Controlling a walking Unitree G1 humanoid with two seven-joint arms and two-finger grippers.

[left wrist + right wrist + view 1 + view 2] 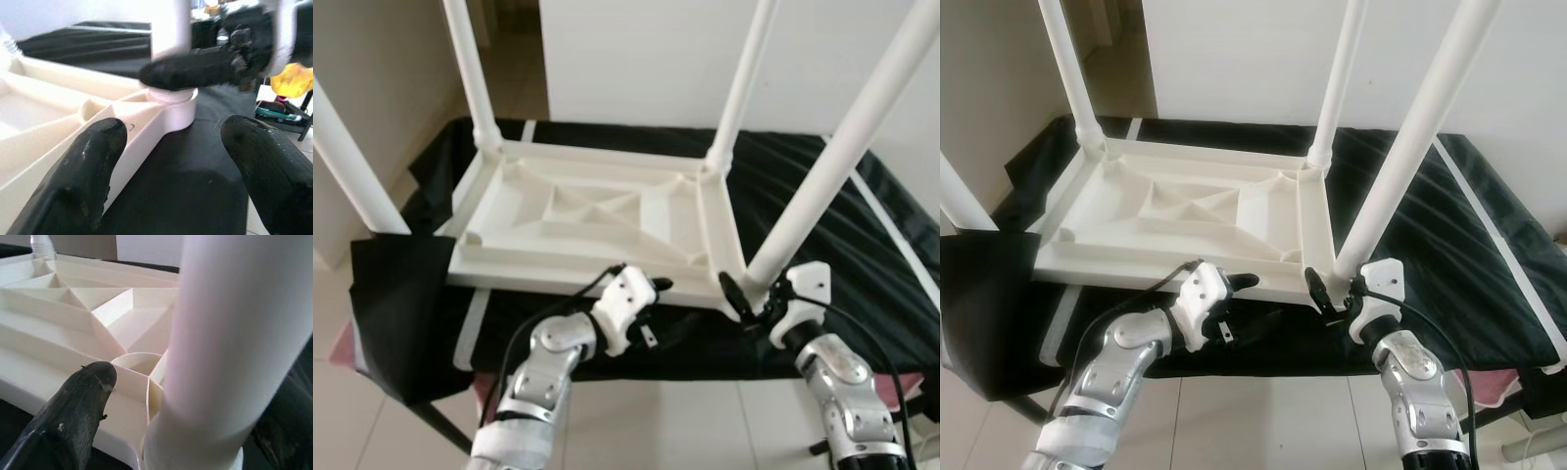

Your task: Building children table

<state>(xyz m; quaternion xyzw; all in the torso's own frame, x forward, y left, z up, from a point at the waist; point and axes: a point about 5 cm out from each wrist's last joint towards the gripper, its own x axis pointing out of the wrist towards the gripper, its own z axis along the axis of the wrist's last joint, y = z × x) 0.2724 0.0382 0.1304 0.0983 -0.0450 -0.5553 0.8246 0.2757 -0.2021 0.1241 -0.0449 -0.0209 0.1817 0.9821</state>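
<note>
- A black cloth [862, 245] covers the work surface, and the white plastic children's table top [597, 220] lies on it upside down, ribbed underside facing up, its near edge just in front of the robot.
- Four white legs stand up from its corners: the far-left leg [470, 69], the far-right leg [744, 83], the near-left leg [347, 162] and the near-right leg [842, 147], which leans toward the camera.
- The right gripper [744, 299] is at the base of that near-right leg, one finger [73, 416] on either side of the tube where it enters its corner socket [171, 105]. I would say it is open around the leg, with a clear gap between the visible finger and the tube.
- The left gripper [651, 294] hovers just beside the table's near edge, fingers [93, 166] spread and holding nothing, aimed at the same corner.
- To my eye this is the last step: seating or tightening the fourth leg.
- The next move probably calls for turning or pressing the leg home while the left gripper steadies the frame against shifting on the cloth.
</note>
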